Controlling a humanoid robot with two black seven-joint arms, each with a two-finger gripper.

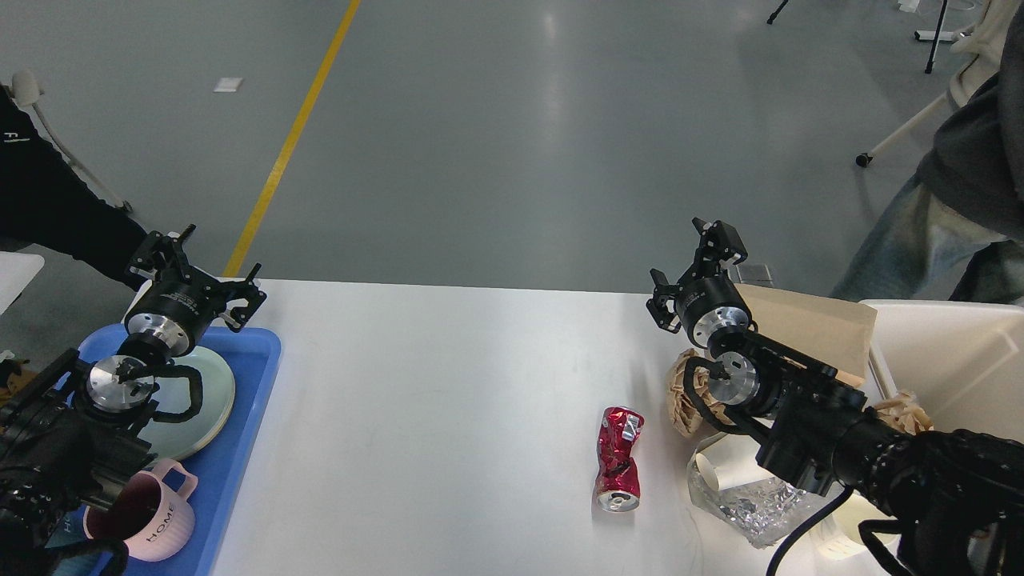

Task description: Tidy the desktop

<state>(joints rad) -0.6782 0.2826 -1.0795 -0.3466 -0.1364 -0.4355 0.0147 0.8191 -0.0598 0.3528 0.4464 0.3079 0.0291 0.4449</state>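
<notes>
The white desktop (pixel 440 384) spans the lower view. A crushed red can (pixel 618 468) lies on it right of centre. Beside it are a crumpled brown paper wad (pixel 682 394), a white paper cup (pixel 718 472) on its side and crumpled clear plastic (pixel 752 506). My right gripper (pixel 690 258) is open and empty, raised over the table's far edge, above the paper wad. My left gripper (pixel 218 258) is open and empty, raised over the far end of the blue tray (pixel 252 400).
The blue tray holds a pale green plate (pixel 210 392) and a pink mug (pixel 156 520). A beige bin (pixel 952 352) stands at the right with brown paper (pixel 906 412) at its rim. A flat brown envelope (pixel 808 328) lies next to it. People stand at far right (pixel 960 192) and far left (pixel 48 208).
</notes>
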